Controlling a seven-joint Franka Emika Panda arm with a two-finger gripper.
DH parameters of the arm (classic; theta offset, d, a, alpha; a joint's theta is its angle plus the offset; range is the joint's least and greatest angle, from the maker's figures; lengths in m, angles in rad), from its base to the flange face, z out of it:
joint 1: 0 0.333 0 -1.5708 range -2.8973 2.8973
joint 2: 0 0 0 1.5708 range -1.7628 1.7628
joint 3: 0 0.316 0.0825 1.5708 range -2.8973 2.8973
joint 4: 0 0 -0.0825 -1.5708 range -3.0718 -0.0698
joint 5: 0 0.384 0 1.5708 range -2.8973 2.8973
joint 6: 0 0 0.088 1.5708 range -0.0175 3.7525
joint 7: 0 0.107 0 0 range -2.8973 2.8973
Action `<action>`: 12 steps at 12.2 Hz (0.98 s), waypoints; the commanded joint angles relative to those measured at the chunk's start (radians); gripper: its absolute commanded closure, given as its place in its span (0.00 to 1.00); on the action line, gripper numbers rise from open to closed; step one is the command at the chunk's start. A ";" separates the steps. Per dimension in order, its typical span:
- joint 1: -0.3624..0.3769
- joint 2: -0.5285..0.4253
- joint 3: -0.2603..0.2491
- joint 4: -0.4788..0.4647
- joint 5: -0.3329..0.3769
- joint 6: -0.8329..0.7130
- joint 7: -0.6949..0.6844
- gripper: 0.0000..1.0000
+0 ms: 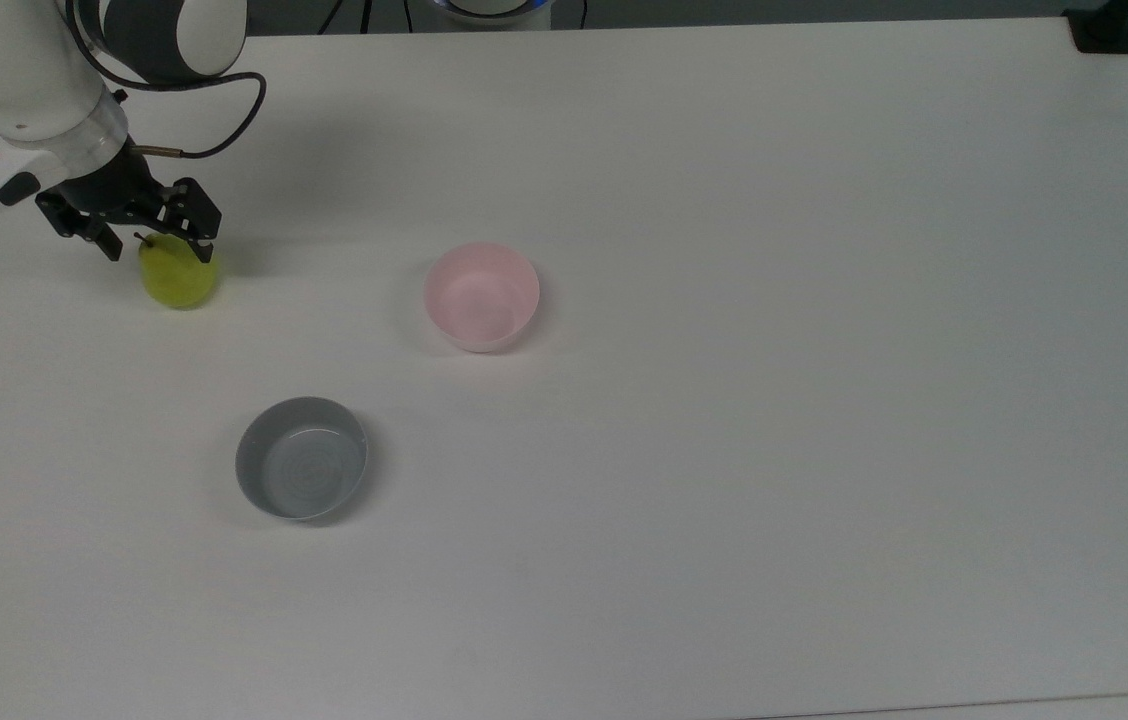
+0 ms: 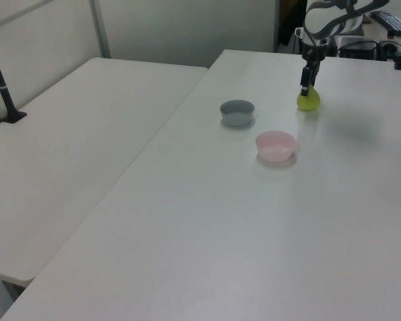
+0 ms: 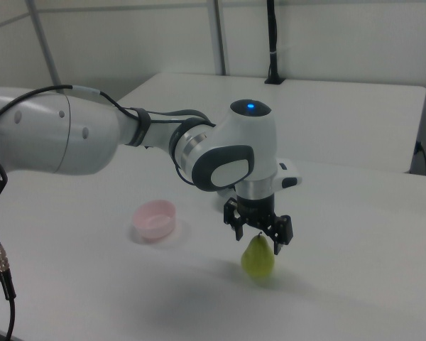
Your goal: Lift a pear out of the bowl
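Top view, upper left: the pear (image 1: 178,279) stands on the table (image 1: 724,450), well apart from the empty pink bowl (image 1: 481,296), claw (image 1: 156,238) spread just above it, removal apparently done.

Bare table (image 1: 774,450) all round; only two bowls (image 1: 481,296) stand.

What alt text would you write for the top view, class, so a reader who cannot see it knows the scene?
A yellow-green pear stands on a white table near the top view's left edge, with the robot's open gripper around its stem end, fingers apart. An empty pink bowl sits near the middle of the table, and an empty grey bowl sits below and left of it.
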State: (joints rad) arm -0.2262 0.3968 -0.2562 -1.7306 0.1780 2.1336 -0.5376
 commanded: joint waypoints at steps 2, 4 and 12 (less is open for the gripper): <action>0.022 -0.098 0.021 0.003 0.017 -0.053 0.008 0.00; 0.022 -0.144 0.032 0.073 0.017 -0.185 0.082 0.00; 0.050 -0.297 0.141 0.246 0.009 -0.575 0.638 0.00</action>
State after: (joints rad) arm -0.2026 0.1478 -0.1550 -1.4793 0.1843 1.6000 -0.0889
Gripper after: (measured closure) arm 0.000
